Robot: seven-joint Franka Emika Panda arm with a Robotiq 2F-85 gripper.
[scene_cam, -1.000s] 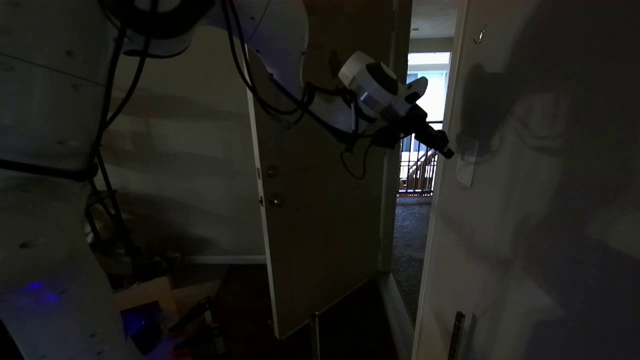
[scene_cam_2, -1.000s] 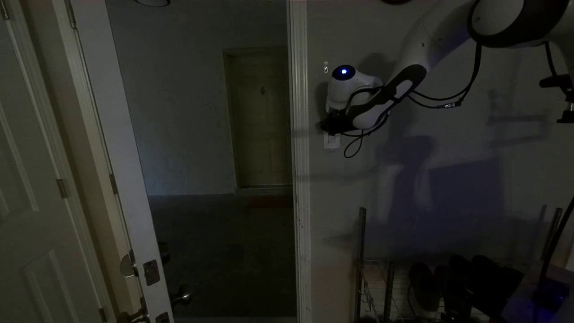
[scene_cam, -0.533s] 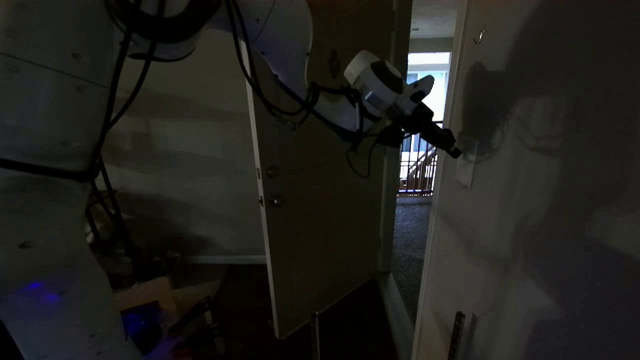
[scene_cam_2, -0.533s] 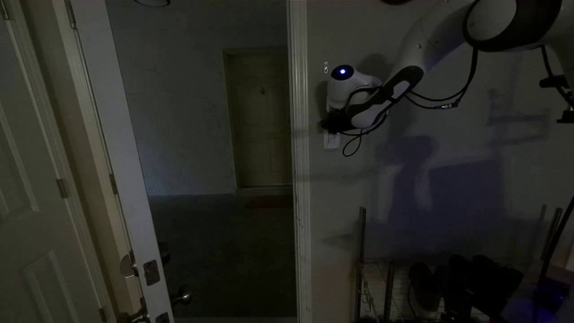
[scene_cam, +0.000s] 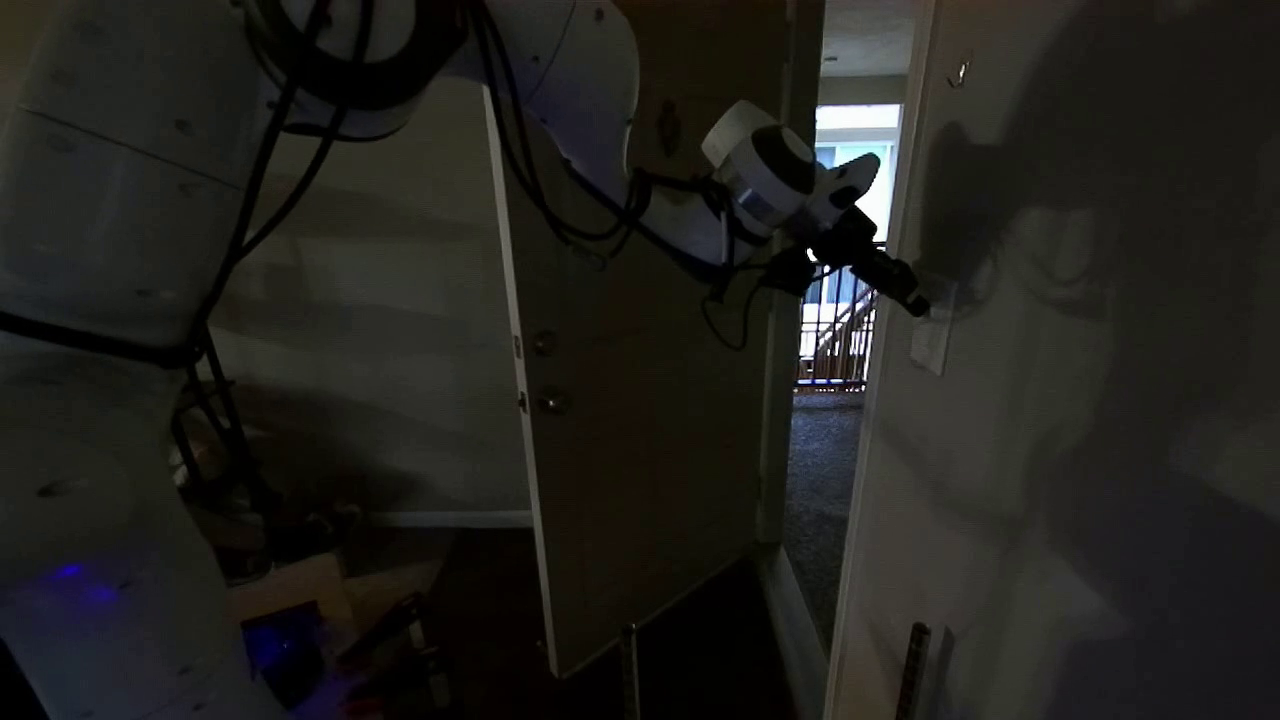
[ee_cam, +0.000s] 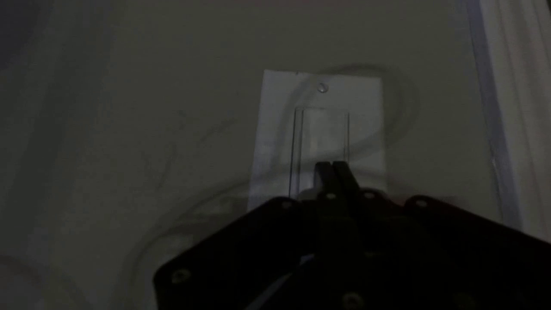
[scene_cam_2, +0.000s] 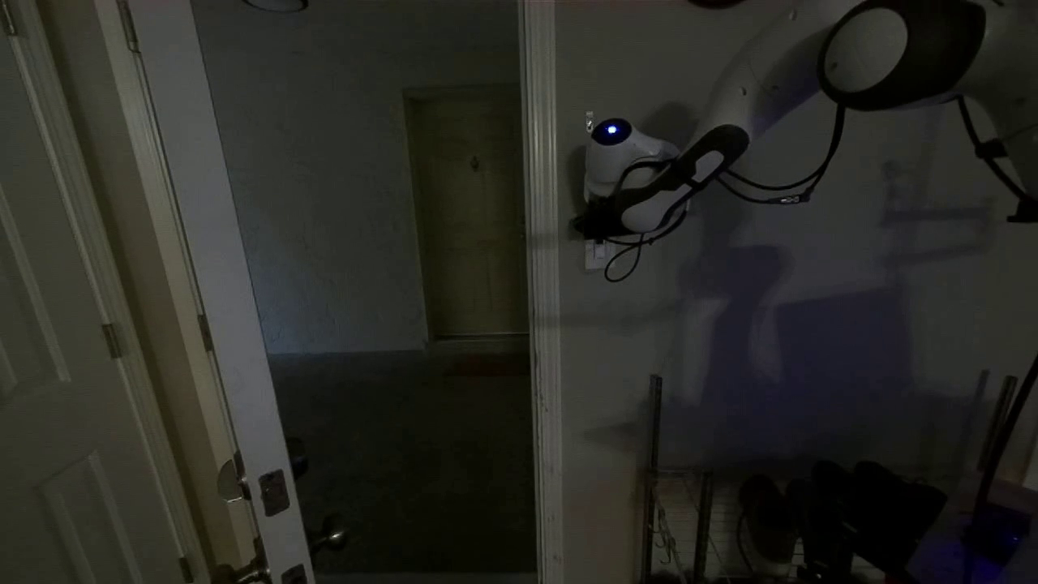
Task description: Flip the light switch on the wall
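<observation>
Wrist view, nearest the lens: the gripper (ee_cam: 332,163) fills the bottom edge, its two fingers (ee_cam: 326,177) brought together, tips side by side. They stand in front of the switch (ee_cam: 319,133), over the right side of its inner panel (ee_cam: 322,129); whether they touch it cannot be told. The switch sits upright on the wall (ee_cam: 172,99), white, with a screw (ee_cam: 322,88) near its top and its lower end hidden behind the gripper. Curved shadows (ee_cam: 407,94) cross switch and wall, and to the right runs the door trim (ee_cam: 525,107). In both exterior views the arm (scene_cam: 585,85) reaches to the wall; the gripper tilts down, just below a hook (scene_cam: 960,72). A rack (scene_cam_2: 704,519) stands lower, near the wall. Well apart is the open door (scene_cam: 650,470) with its knob (scene_cam: 552,401). Past the doorway, a railing (scene_cam: 833,320) shows in bright light. In an exterior view, another door (scene_cam_2: 470,219) stands far off, a reddish mat (scene_cam_2: 491,365) before it.
</observation>
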